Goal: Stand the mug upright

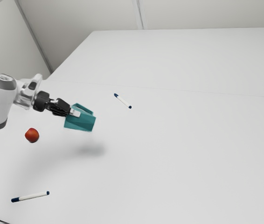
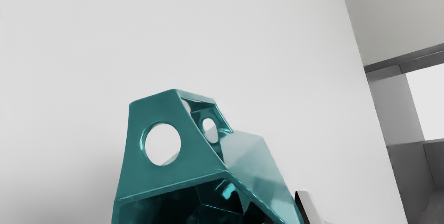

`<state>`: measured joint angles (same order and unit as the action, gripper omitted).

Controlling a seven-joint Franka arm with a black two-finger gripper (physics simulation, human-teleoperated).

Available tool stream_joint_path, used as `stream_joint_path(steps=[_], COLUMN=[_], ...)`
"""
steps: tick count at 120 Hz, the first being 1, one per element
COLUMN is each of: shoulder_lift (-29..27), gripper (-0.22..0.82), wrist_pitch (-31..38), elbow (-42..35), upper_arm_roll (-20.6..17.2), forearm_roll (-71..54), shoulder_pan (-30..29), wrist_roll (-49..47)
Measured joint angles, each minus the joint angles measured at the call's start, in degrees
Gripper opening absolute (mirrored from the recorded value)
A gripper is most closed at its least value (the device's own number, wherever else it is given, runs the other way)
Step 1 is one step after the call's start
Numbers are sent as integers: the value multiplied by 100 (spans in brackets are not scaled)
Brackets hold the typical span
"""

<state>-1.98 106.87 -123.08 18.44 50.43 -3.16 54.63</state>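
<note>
Mug [image 1: 79, 123] hangs tilted above the table [image 1: 169, 163], pinched in the black gripper [image 1: 76, 112].

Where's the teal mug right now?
In the exterior view, left of centre: the teal mug is in the air above the white table, held by the gripper.

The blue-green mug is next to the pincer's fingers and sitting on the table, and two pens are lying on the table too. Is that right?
Not quite: the mug isn't on the table. The exterior view shows it up in the air at the pincer's fingers, above its shadow. The two pens are lying on the table.
</note>
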Motion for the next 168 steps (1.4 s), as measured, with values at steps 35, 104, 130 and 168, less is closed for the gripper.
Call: stream_joint_path(steps=[35, 104, 130, 168], shoulder_lift=[677, 1496, 1559, 1494], gripper=[-18, -18, -8, 44], wrist_pitch=[374, 1477, 1606, 1651], elbow=[1589, 1117, 967, 923], upper_arm_roll=[-580, -597, -596, -596], forearm_roll=[-4122, -5585, -5557, -5521], shoulder_pan=[694, 1093, 1091, 1091], wrist_roll=[-1229, -3867, -4433, -4988])
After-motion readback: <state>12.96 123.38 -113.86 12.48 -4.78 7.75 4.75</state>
